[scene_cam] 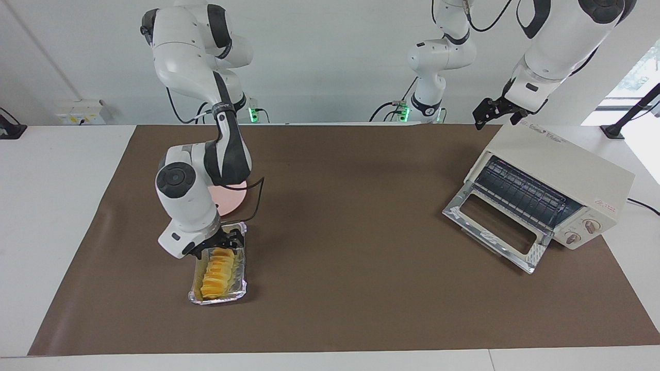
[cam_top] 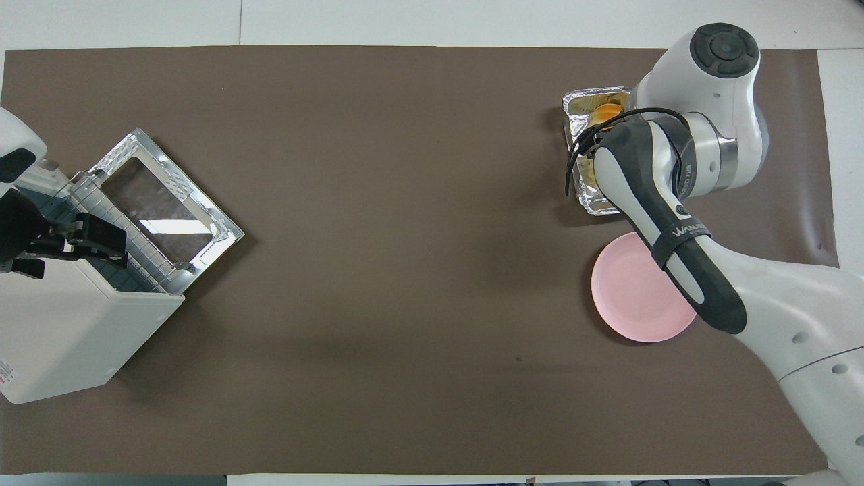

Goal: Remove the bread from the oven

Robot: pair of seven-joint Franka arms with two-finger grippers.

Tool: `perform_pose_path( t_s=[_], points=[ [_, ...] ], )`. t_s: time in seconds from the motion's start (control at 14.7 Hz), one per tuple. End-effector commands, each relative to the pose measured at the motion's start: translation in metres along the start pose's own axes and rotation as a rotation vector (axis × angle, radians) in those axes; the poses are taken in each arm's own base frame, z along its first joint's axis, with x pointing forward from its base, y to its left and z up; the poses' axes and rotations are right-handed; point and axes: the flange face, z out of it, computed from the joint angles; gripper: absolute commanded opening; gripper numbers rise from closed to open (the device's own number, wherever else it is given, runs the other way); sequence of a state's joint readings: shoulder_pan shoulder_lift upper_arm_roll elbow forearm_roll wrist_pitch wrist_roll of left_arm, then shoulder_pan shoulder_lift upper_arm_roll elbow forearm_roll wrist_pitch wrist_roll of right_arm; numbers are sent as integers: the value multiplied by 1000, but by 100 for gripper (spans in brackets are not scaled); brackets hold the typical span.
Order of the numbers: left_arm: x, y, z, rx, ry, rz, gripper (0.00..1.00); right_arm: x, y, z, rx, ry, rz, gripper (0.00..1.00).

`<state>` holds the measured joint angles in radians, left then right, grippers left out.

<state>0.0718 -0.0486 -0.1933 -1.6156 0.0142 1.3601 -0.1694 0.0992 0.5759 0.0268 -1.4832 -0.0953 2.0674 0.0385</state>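
Observation:
The bread [scene_cam: 218, 272] is a yellow-orange ridged loaf lying in a shiny foil tray [scene_cam: 242, 281] on the brown mat, toward the right arm's end of the table. My right gripper [scene_cam: 221, 246] is down at the end of the tray and loaf nearer to the robots. In the overhead view the right arm covers most of the tray [cam_top: 586, 109] and only a bit of bread [cam_top: 609, 109] shows. The cream-white oven [scene_cam: 567, 175] stands at the left arm's end with its glass door [scene_cam: 495, 226] dropped open and a bare wire rack [scene_cam: 521, 193] inside. My left gripper [scene_cam: 496, 119] is open in the air over the oven's top.
A pink plate [cam_top: 631, 297] lies on the mat just nearer to the robots than the foil tray; the right arm hides part of it in the facing view [scene_cam: 232, 198]. The brown mat [scene_cam: 350, 247] covers most of the table.

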Motion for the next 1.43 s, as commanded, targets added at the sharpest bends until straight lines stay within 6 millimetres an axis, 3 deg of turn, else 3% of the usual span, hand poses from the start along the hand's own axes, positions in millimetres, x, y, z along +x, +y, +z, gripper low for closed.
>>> perform_pose_path(
  t_s=[0.0,0.48,0.61,0.75,0.88,1.02,1.09,1.36],
  points=[
    [-5,-3,-3,-14,14,-5,100,0,-1,14,-21,18,10,100],
    [-5,-3,-3,-14,14,-5,100,3,0,29,4,61,67,100],
    [-5,-3,-3,-14,14,-5,100,5,-1,29,10,73,87,97],
    [-5,-3,-3,-14,14,-5,100,4,-3,29,16,72,115,88],
    [-5,-3,-3,-14,14,-4,100,5,-2,29,47,74,144,67],
    [-5,-3,-3,-14,14,-5,100,4,0,29,48,72,148,9],
    [-5,-3,-3,-14,14,-5,100,4,-1,30,48,70,146,0],
    [-5,-3,-3,-14,14,-5,100,3,4,31,45,58,129,0]
  ],
)
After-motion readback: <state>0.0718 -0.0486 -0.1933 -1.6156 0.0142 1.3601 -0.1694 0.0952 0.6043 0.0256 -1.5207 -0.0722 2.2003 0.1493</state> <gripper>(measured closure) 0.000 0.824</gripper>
